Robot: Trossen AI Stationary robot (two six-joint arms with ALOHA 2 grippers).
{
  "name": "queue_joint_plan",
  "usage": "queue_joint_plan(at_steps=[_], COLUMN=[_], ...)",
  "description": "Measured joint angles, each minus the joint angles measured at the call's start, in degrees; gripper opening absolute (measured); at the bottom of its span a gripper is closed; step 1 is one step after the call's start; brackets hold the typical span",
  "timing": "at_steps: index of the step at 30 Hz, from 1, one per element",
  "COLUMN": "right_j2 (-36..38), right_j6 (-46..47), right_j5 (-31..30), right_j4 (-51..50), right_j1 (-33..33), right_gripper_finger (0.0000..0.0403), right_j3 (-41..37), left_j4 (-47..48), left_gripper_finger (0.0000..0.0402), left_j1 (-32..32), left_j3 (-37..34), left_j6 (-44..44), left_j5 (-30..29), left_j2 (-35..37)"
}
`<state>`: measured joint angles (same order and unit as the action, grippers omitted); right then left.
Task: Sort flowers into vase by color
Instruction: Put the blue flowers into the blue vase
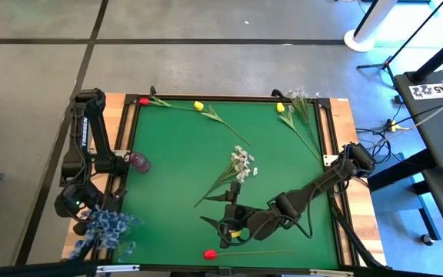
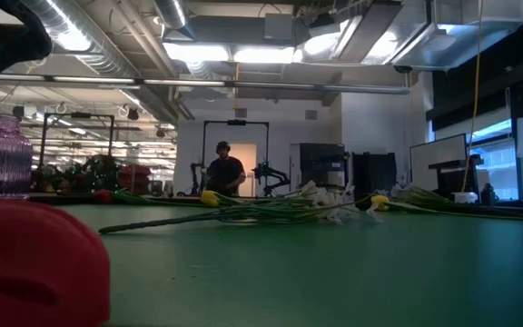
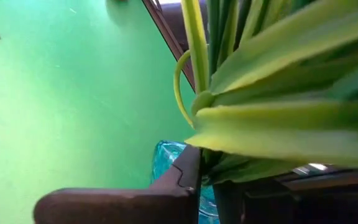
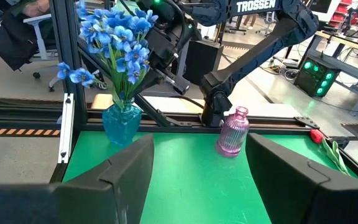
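We judge only the blue flowers (image 4: 114,37) sorted, in the blue vase (image 4: 121,123), left gripper (image 3: 197,180) clamped on their stems; right gripper (image 4: 197,174) gapes empty; tulips and white blossoms (image 1: 242,163) remain on the mat.

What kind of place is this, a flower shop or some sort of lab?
Most likely a robotics lab or workshop. Exposed ceiling ducts and strip lights run overhead, another robot arm stands in the background near a person, and monitors line the side.
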<state>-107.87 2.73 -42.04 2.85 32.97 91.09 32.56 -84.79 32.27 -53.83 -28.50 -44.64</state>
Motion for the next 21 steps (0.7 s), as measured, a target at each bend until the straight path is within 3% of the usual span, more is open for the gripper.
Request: queue_joint_plan(at_steps=[15, 21], right_j2=[0.0, 0.0], right_j6=[0.04, 0.02], right_j5=[0.01, 0.02], right_j4=[-0.04, -0.04], right_j1=[0.0, 0.0], right_gripper_finger=[0.0253, 0.0253], right_j3=[0.0, 0.0], left_j4=[-0.03, -5.83], left_gripper_finger=[0.0011, 0.001], left_j1=[0.0, 0.26], left_j3=[-0.05, -4.11], left_j6=[7.89, 12.35], left_j5=[-9.49, -14.14], left_j2=[-0.04, 0.02])
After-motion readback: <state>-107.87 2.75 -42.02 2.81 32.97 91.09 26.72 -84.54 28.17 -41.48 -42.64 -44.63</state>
